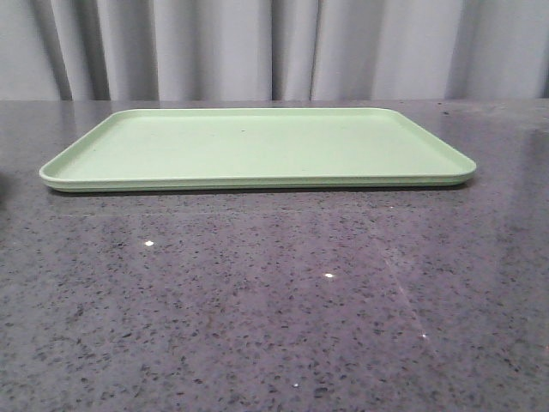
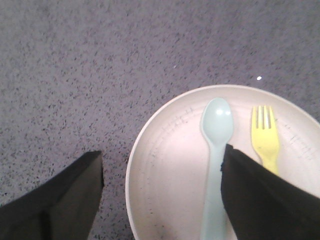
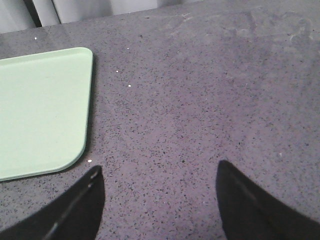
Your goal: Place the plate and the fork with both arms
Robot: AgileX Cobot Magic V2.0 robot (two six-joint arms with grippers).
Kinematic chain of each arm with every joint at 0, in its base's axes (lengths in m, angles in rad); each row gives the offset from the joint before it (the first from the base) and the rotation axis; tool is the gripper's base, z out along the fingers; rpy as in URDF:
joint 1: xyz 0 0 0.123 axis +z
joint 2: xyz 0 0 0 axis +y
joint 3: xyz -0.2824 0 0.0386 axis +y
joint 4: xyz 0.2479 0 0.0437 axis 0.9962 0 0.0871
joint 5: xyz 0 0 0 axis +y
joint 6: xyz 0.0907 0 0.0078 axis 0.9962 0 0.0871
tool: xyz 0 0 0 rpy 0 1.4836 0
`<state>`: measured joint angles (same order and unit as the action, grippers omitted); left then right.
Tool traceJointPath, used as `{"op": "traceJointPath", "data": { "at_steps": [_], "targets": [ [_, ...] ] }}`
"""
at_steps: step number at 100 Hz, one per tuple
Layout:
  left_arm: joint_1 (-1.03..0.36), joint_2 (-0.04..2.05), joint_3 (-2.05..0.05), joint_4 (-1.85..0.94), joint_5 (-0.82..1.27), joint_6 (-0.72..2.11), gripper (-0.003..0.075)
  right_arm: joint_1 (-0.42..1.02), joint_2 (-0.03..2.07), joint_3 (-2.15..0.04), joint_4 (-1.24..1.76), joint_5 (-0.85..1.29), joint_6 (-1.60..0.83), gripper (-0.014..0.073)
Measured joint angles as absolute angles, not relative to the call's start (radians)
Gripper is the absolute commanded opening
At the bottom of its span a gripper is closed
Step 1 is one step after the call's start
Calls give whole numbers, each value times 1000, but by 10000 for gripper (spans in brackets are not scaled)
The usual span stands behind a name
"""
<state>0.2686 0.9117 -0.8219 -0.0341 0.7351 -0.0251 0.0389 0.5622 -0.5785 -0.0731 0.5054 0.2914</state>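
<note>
In the left wrist view the pinkish-cream plate (image 2: pixel 172 175) lies on the dark speckled table. The yellow fork (image 2: pixel 265 137) lies inside it, beside a pale blue-green spoon (image 2: pixel 216 150). My left gripper (image 2: pixel 162 155) is open above the plate's rim: one finger stands over the bare table, the other over the plate's inside, covering the fork's handle and part of the spoon. My right gripper (image 3: pixel 159 172) is open and empty over bare table, beside a corner of the tray. Plate, fork and both grippers are out of the front view.
A flat light-green rectangular tray (image 1: pixel 257 146) lies at the back of the table, empty; its corner shows in the right wrist view (image 3: pixel 42 110). A grey curtain hangs behind the table. The dark speckled tabletop (image 1: pixel 274 300) lies in front of the tray.
</note>
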Motion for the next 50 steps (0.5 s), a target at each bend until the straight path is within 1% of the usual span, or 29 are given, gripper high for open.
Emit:
{"op": "traceJointPath", "data": {
  "at_steps": [27,50],
  "targets": [
    [360,1110,-886,-34,829,-25,492,39,562,-579,-73,506,291,488],
    [375,1227,-904,-56,848,-8,492,39,562,-579,-73,506,291,488]
  ]
}}
